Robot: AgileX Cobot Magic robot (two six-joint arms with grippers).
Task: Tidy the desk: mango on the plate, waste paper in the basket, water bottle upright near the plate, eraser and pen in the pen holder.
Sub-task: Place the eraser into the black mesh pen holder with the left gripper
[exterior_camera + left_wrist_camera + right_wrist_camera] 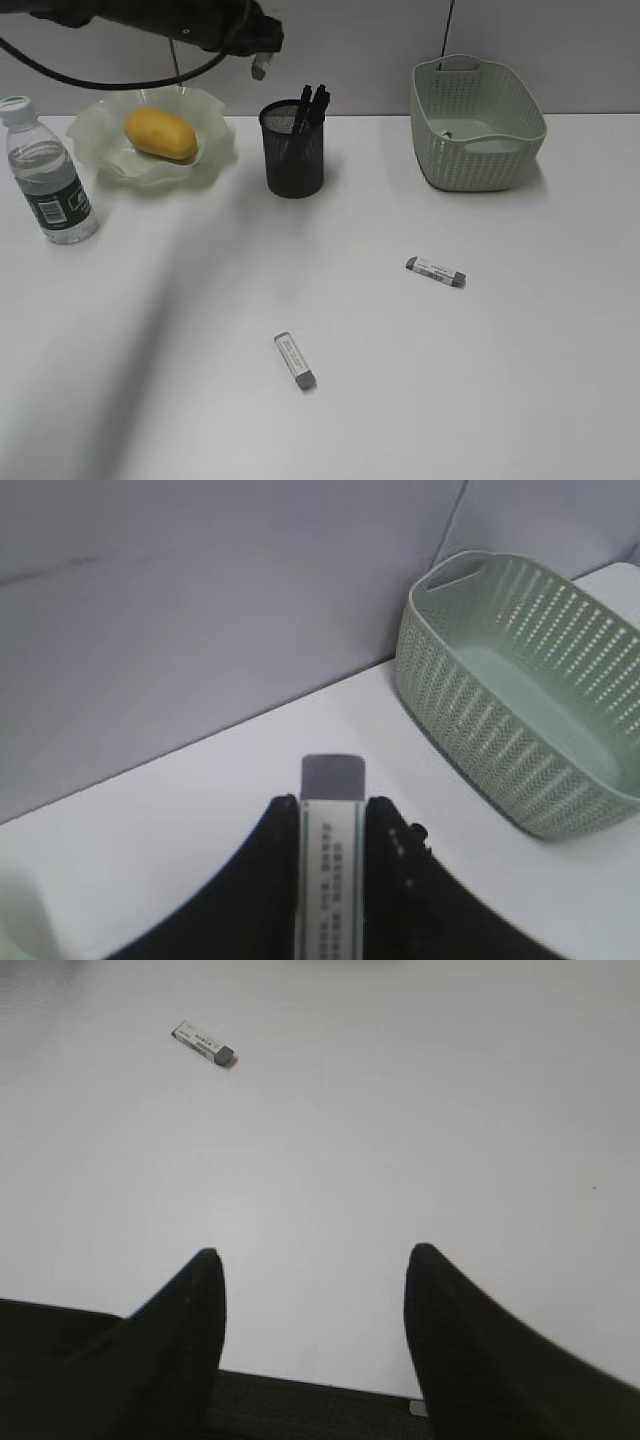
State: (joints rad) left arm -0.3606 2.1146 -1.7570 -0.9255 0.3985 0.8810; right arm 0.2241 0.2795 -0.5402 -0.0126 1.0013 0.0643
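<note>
Left gripper [332,825] clamping an eraser [331,830] between its jaws, hovering just left of and above the pen holder [293,150]; right gripper [312,1285] gaping empty over the desk [400,1140].

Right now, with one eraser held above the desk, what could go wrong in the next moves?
1. The left gripper holds the eraser high, between the plate and the pen holder. Released off-centre, it may miss the narrow cup or hit the pens.
2. Two more erasers lie on the desk; forgetting them leaves the task unfinished.
</note>
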